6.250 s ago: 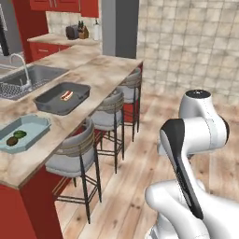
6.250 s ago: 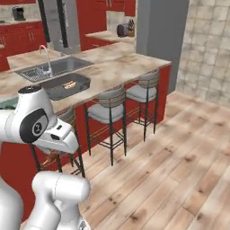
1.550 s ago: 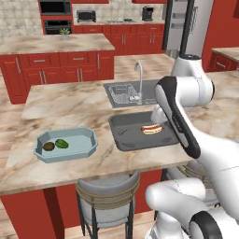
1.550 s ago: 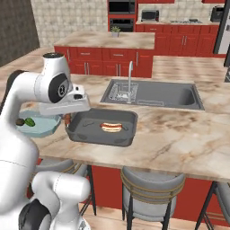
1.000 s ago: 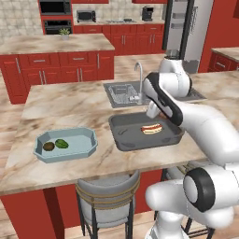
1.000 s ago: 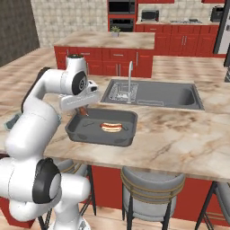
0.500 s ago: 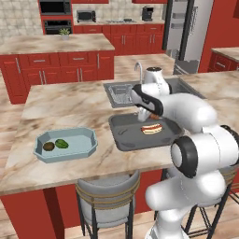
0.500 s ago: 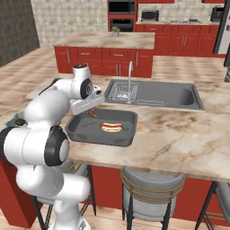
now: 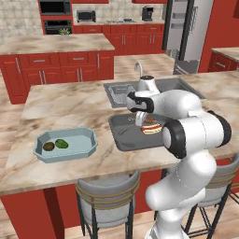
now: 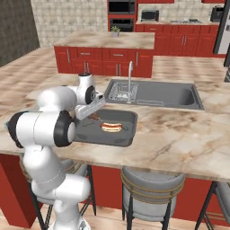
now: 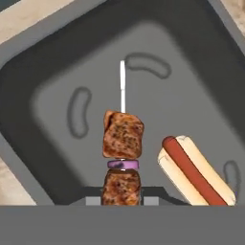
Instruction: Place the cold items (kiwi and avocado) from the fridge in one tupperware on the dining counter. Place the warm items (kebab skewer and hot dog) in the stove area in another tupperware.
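A dark grey tupperware (image 9: 122, 136) (image 10: 127, 133) (image 11: 182, 100) sits on the counter in front of the sink, with the hot dog (image 9: 151, 127) (image 10: 111, 127) (image 11: 195, 170) lying in it. My gripper (image 9: 140, 120) (image 10: 94, 117) (image 11: 122, 201) reaches down into this container and is shut on the kebab skewer (image 11: 123, 136), which hangs beside the hot dog. I cannot tell whether the skewer touches the container floor. A light blue tupperware (image 9: 84, 151) to the left holds the kiwi (image 9: 48, 146) and the avocado (image 9: 61, 143).
A sink (image 9: 121, 91) (image 10: 157, 94) with a faucet (image 10: 130, 72) lies just behind the dark container. Stools (image 9: 108, 196) (image 10: 150, 182) stand under the counter's near edge. Red cabinets and a second counter (image 9: 56, 44) are further back.
The base drove up to the counter. Over the last second the arm stretched forward and lowered the gripper, with the skewer, into the dark grey tupperware.
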You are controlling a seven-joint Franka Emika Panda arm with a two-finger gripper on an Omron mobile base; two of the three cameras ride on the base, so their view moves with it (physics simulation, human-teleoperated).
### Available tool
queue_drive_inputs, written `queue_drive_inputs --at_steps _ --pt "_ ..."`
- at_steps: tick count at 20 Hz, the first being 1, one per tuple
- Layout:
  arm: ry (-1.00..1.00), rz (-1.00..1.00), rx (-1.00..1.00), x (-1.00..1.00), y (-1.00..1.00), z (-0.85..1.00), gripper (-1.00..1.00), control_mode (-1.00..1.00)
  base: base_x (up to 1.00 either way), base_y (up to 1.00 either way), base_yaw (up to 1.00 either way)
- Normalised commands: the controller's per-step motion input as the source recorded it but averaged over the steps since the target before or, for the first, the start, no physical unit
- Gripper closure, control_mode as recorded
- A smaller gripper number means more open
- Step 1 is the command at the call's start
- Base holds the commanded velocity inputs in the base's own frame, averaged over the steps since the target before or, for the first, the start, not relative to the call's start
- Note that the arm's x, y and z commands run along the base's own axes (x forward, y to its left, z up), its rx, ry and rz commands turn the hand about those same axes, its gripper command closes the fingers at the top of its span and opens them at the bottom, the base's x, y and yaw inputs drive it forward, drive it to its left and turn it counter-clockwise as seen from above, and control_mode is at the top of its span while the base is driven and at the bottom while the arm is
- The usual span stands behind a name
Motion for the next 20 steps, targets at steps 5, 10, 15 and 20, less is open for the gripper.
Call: queue_drive_inputs --at_steps 5,10,15,20 --pt "0.26 0.17 0.02 0.39 0.04 -0.45 1.00 -1.00 0.00 0.00 0.00" --pt "0.20 0.00 0.00 0.28 0.09 -0.59 1.00 -1.00 0.00 0.00 0.00" --pt "0.03 0.01 0.00 0.29 0.02 -0.29 1.00 -1.00 0.00 0.00 0.00" --pt "0.00 0.00 0.00 0.07 0.10 -0.12 1.00 -1.00 0.00 0.00 0.00"
